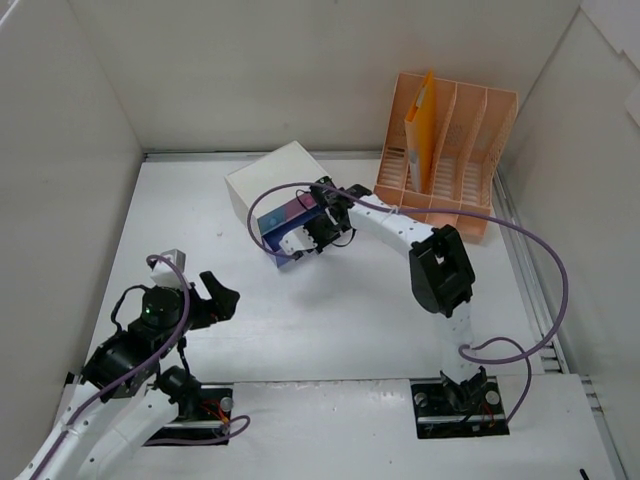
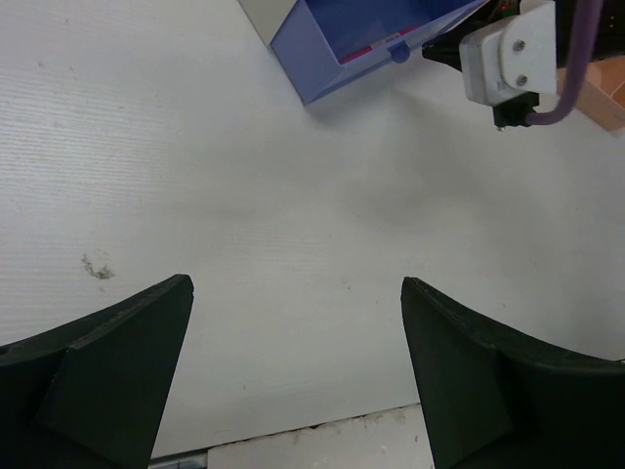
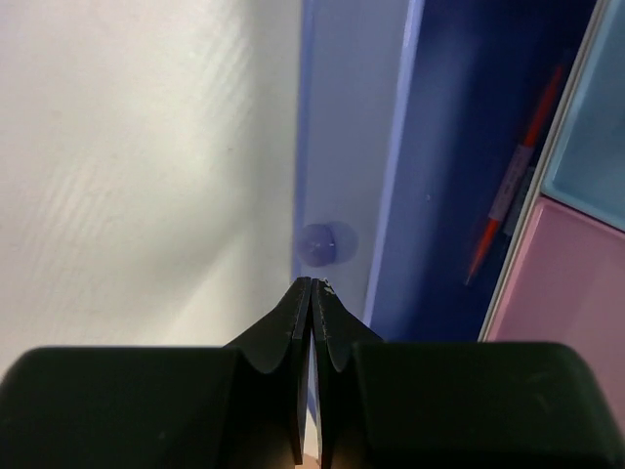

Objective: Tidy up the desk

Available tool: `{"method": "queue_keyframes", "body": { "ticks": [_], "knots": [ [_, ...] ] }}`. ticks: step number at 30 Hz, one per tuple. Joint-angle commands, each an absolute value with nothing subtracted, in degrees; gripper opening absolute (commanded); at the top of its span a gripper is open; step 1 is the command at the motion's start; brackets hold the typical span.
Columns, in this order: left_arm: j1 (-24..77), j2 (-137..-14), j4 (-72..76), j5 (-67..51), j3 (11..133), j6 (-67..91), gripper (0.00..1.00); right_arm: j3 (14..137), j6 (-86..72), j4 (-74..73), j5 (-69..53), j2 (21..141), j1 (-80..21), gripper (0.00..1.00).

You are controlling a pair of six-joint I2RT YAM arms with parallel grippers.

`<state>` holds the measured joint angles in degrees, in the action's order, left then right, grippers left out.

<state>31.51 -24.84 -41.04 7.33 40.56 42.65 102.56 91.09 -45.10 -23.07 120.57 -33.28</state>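
The desk (image 1: 330, 320) is a wide white tabletop. A small white drawer box (image 1: 275, 175) stands at its back middle with its blue drawer (image 1: 283, 228) pulled open. My right gripper (image 1: 318, 234) is shut and empty at the drawer's front. In the right wrist view its tips (image 3: 312, 283) sit just below the drawer's round blue knob (image 3: 319, 244). A red pen (image 3: 508, 191) lies inside the drawer. My left gripper (image 1: 215, 295) is open and empty above the desk's left side, with only bare desk (image 2: 293, 195) between its tips (image 2: 298, 283).
An orange file rack (image 1: 445, 150) holding a yellow folder (image 1: 420, 125) stands at the back right. White panels wall in the left, back and right sides. The open drawer (image 2: 342, 39) and the right wrist (image 2: 513, 49) show ahead of my left gripper.
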Motion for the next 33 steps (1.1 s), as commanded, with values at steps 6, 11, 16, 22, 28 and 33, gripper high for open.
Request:
{"method": "queue_keyframes", "body": {
  "ticks": [6, 11, 16, 22, 28, 33],
  "knots": [
    [31.64, -25.84, -38.23, 7.56, 41.75, 42.71, 0.83, 106.34, 79.03, -29.54, -13.89, 124.89, -34.54, 0.0],
    [31.64, -24.87, -38.93, 8.0, 41.75, 42.98, 0.84, 108.45, 76.47, -25.76, -11.52, 126.65, -34.98, 0.0],
    [31.64, -24.52, -38.94, 8.0, 41.4, 43.51, 0.84, 109.16, 73.92, -22.33, -9.67, 127.35, -35.68, 0.0],
    [31.64, -25.31, -38.58, 7.82, 41.75, 43.07, 0.84, 108.99, 71.02, -18.29, -7.91, 127.79, -36.56, 0.0],
    [31.64, -25.58, -38.58, 7.65, 41.92, 43.15, 0.83, 107.67, 68.99, -15.73, -6.86, 127.1, -36.91, 0.02],
    [31.64, -24.7, -39.29, 8.0, 42.19, 43.07, 0.83, 99.78, 66.9, -15.65, -8.08, 120.44, -36.22, 0.01]
  ]
}}
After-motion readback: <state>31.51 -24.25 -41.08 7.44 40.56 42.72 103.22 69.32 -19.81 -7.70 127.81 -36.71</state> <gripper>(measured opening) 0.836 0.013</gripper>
